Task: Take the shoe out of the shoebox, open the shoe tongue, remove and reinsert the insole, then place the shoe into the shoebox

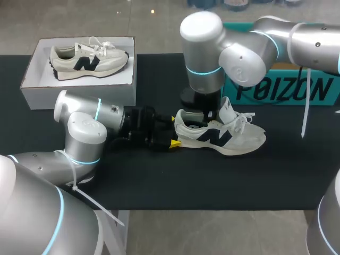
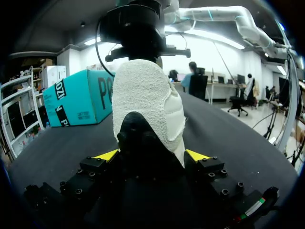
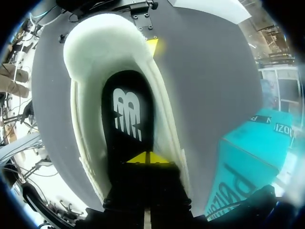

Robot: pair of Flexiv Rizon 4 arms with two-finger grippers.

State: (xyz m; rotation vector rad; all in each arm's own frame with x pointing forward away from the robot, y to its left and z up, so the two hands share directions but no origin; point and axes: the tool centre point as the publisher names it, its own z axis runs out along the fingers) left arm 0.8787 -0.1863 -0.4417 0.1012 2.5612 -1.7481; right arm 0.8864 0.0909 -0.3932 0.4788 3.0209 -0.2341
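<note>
A cream sneaker (image 1: 220,135) with a dark logo lies on its sole on the black table (image 1: 159,180), toe to the right. My left gripper (image 1: 172,142) is at its heel. In the left wrist view the heel of the sneaker (image 2: 147,95) sits between the yellow fingertips (image 2: 107,155), which press it from both sides. My right gripper (image 1: 199,114) comes down from above into the shoe's opening. In the right wrist view its yellow tips (image 3: 147,157) are shut together just over the black insole (image 3: 126,109), inside the padded collar (image 3: 86,43).
A white shoebox (image 1: 74,95) at the back left holds a second sneaker (image 1: 87,61). A teal box stands at the back right, behind my right arm. The table edge runs along the front.
</note>
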